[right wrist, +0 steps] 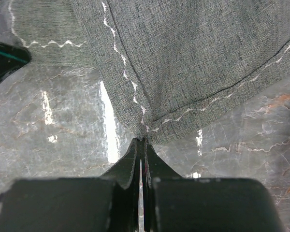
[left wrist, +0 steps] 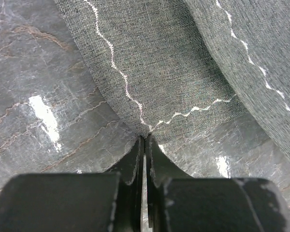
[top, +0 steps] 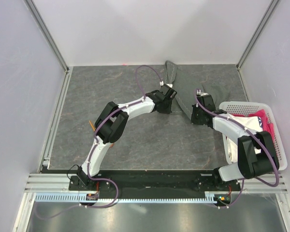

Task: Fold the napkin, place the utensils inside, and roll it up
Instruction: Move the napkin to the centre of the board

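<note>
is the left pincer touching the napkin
Touching. The left wrist view shows the left pincer shut on a hemmed corner of the napkin, with no gap at its tips.

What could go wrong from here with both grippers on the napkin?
1. The left gripper and right gripper each pinch only the very tip of a corner of the napkin; a pull may slip it free.
2. The cloth lies bunched in overlapping layers, so the fold may come out crooked.
3. The right arm lies beside the basket and might nudge it.
</note>
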Available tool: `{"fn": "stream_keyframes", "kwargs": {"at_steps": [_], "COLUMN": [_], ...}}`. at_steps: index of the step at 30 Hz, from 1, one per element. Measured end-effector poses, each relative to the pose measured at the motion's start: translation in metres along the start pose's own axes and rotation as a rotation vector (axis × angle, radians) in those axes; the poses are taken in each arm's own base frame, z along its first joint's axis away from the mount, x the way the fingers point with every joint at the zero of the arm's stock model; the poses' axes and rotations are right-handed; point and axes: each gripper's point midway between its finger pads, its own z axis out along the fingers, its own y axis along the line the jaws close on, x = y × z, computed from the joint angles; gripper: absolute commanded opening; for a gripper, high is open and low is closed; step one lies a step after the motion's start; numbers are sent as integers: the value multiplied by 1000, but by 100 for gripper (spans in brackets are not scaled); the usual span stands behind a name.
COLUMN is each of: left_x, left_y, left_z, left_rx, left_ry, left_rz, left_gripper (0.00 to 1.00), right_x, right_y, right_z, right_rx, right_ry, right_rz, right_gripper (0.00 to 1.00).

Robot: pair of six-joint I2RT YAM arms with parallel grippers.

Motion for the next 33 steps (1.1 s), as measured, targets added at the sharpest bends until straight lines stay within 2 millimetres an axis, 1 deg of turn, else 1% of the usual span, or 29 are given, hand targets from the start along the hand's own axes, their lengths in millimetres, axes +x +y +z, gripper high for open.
{"fn": "stream_keyframes", "kwargs": {"at_steps": [5,8,10,11,12,13,14,16,17,19,20,23,26,28,30,33], "left_x": [-1,6,11,12,11,7,2,-11,-16,-23,-25,-30,-35,-38,-47,-77], "left_y": [4,22,41,54,70,92,108,146,161,198,211,241,255,256,255,252], "left_z": [-2,-16,-34,-45,-60,-78,-92,-126,-140,-172,-184,-206,-219,-228,-237,-261], "left_rx": [-30,-78,-107,-119,-134,-154,-169,-201,-209,-233,-240,-260,-269,-267,-253,-222], "left_ry": [-22,-27,-24,-24,-31,-49,-67,-132,-160,-227,-249,-296,-323,-335,-354,-410], "left_rz": [5,17,12,2,-16,-48,-74,-145,-175,-252,-281,-337,-356,-357,-357,-353], "left_gripper": [2,2,2,2,2,2,2,2,2,2,2,2,2,2,2,2], "right_x": [-7,-11,-11,-11,-11,-12,-13,-16,-19,-25,-28,-35,-48,-61,-75,-103], "right_y": [2,2,2,1,1,1,1,2,2,3,3,2,1,0,-2,-5], "right_z": [-10,-16,-19,-21,-22,-23,-24,-26,-27,-29,-30,-34,-41,-50,-60,-79], "right_rx": [-14,-15,-12,-11,-10,-9,-8,-6,-5,-3,-1,14,35,55,79,124], "right_ry": [-35,-53,-58,-58,-58,-59,-60,-65,-71,-83,-89,-99,-122,-149,-183,-249], "right_rz": [1,1,1,1,1,1,1,2,2,3,3,3,-3,-10,-17,-24], "right_gripper": [0,0,0,0,0,0,0,0,0,0,0,0,0,0,0,0]}}
